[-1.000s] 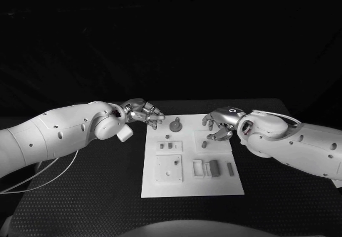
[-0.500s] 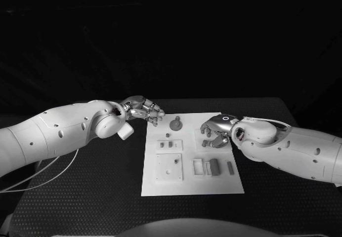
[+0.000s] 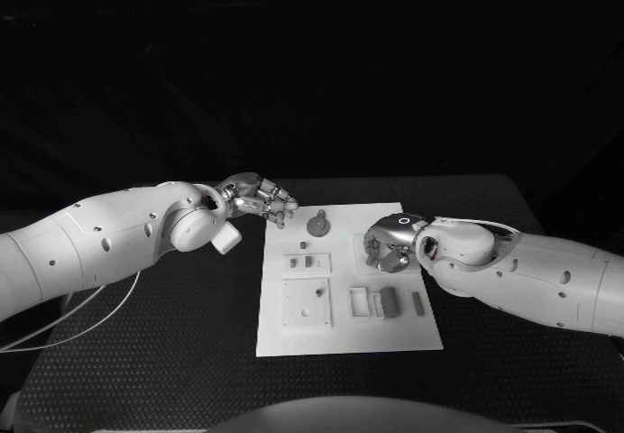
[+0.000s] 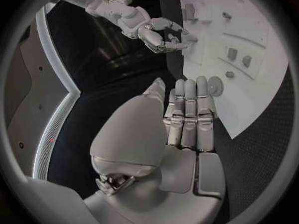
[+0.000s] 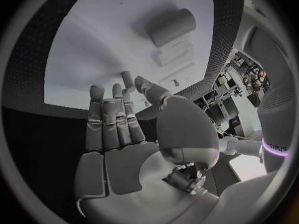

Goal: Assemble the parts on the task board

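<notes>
Hovering over the white rectangular task board (image 3: 349,338) at frame centre, right hand (image 3: 388,242) empty, fingers apart; left hand (image 3: 261,201) likewise open, upper-left of board.

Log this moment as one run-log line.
left hand: open, at task board far corner | right hand: open, over board | parts: on board

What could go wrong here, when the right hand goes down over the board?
1. The right hand hangs low over the task board, close to a small upright peg; its fingers might knock the peg over.
2. The left hand, open, sits at the board's far corner beside the round part; a small drift could push this part or shift the board.
</notes>
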Motion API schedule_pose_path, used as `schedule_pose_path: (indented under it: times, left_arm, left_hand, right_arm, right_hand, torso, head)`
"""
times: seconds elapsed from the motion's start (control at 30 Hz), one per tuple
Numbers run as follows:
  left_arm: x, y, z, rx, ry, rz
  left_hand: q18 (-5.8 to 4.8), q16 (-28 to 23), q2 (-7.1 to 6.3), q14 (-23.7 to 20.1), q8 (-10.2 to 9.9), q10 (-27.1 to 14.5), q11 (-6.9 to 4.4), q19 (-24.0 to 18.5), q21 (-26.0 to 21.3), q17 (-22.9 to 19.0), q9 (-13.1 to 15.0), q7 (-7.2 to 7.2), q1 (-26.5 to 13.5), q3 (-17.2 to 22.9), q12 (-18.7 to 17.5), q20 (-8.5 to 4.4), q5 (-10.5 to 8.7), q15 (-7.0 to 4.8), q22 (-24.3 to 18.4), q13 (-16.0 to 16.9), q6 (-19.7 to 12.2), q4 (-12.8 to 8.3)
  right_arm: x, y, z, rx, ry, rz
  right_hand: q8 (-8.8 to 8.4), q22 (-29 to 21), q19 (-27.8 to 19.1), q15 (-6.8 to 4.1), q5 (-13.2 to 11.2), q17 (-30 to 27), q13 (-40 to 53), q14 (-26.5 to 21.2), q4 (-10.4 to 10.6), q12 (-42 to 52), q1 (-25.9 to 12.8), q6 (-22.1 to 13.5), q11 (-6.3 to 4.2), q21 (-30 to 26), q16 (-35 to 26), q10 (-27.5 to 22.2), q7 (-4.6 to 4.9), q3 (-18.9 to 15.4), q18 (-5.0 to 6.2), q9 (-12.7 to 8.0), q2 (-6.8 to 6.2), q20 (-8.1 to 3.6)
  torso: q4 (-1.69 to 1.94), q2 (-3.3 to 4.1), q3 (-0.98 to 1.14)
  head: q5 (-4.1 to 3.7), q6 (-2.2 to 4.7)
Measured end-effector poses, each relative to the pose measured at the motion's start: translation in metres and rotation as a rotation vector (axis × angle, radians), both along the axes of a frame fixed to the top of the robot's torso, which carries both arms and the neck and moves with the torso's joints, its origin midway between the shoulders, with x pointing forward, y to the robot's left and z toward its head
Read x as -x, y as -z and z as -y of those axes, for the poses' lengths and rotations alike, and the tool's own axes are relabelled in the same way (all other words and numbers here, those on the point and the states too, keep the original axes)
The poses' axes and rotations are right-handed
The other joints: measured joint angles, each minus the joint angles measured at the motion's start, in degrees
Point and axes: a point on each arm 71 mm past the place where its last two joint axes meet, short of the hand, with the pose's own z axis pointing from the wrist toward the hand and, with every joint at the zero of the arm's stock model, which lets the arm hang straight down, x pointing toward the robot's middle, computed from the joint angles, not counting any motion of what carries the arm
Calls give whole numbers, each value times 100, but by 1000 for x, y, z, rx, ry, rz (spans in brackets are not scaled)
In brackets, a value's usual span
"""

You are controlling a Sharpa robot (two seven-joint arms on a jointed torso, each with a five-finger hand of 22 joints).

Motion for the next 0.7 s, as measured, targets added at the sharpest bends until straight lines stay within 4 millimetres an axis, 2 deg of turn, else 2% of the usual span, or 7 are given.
schedule_pose_path:
  times: [0.27,0.37,0.7]
  left_arm:
    - [0,0,0,0,1,-1]
    - [0,0,0,-1,1,-1]
    - [0,0,0,-1,2,-3]
  left_hand:
    - [-4,0,-1,0,0,0,0,0,0,-6,0,20,-47,32,0,0,0,0,-7,-10,-20,-1]
    - [-33,0,7,0,0,-21,21,0,0,-6,0,20,-82,32,0,0,0,0,-7,-10,-20,-1]
    - [-36,0,-16,0,0,-48,8,0,0,-6,0,20,-104,64,0,0,0,0,-19,-23,-60,-1]
  right_arm:
    - [0,0,-2,-6,-7,2]
    - [1,0,-3,-6,-8,1]
    - [0,5,-6,-2,-9,-4]
  right_hand:
    - [69,0,20,-28,0,-15,41,29,-172,0,-14,133,-70,1,-1,169,-54,32,5,-20,224,0]
    - [69,0,20,-28,0,-16,41,29,-172,0,-14,145,-71,1,0,170,-66,32,5,-21,223,1]
    - [69,0,20,-28,0,-15,41,29,-210,0,-14,145,-71,-22,0,170,-66,40,5,-29,223,2]
  torso:
    - [-5,-1,3]
    - [-8,-1,3]
    - [-8,-2,4]
  head:
    - [24,-15]
    - [27,-20]
    - [32,-31]
